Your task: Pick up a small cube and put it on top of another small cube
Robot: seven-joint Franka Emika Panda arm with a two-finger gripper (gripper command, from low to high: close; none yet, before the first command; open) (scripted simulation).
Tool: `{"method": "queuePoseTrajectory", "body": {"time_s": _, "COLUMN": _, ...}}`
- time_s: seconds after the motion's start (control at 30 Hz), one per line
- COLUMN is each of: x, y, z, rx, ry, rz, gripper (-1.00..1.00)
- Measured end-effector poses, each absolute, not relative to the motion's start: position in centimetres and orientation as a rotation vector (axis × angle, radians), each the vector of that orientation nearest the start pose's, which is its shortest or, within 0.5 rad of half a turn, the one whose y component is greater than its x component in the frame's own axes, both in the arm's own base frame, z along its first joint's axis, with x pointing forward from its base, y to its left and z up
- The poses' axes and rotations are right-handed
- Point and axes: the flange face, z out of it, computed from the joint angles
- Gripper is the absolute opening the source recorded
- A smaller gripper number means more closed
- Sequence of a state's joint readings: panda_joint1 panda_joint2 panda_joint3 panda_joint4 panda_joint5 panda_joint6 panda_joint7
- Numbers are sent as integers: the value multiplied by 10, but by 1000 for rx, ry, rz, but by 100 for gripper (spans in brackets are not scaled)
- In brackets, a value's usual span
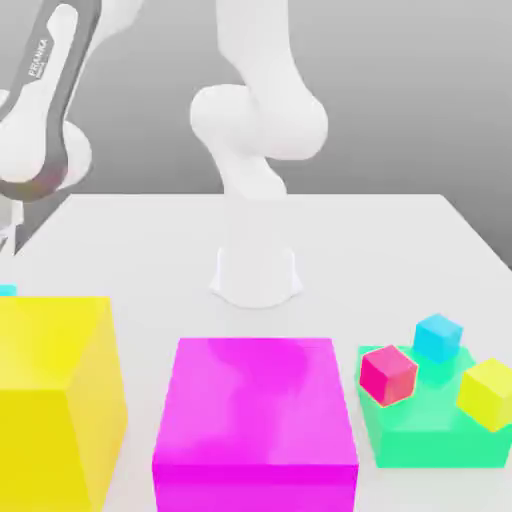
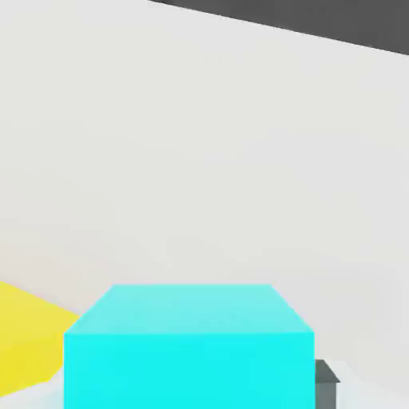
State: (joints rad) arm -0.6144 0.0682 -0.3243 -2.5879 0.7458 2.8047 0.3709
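Observation:
One small cyan cube (image 2: 188, 351) sits close in front of the hand camera, between the jaws of my gripper (image 2: 188, 395), which is shut on it. A dark fingertip (image 2: 326, 382) shows at its side. In the exterior view a sliver of this cube (image 1: 5, 291) shows at the left edge, just above the top of the big yellow box (image 1: 55, 400). The other small cyan cube (image 1: 438, 337) rests on the green block (image 1: 430, 435) at the exterior view's right. My arm reaches from the base to the far left.
A small red-pink cube (image 1: 388, 375) and a small yellow cube (image 1: 487, 392) also lie on the green block. A big magenta box (image 1: 255, 420) stands between the yellow box and the green block. The robot's base (image 1: 256, 270) stands mid-table on the white table (image 1: 400, 250).

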Motion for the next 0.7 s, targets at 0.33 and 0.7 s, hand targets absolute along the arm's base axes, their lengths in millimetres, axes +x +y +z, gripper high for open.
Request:
{"method": "queuePoseTrajectory", "body": {"time_s": 0.33, "x": 292, "y": -393, "z": 290, "rx": -1854, "ry": 2064, "rz": -600, "gripper": -100}}
{"method": "queuePoseTrajectory", "body": {"time_s": 0.7, "x": 431, "y": -269, "z": 335, "rx": -2370, "ry": 1143, "rz": -675, "gripper": -100}}
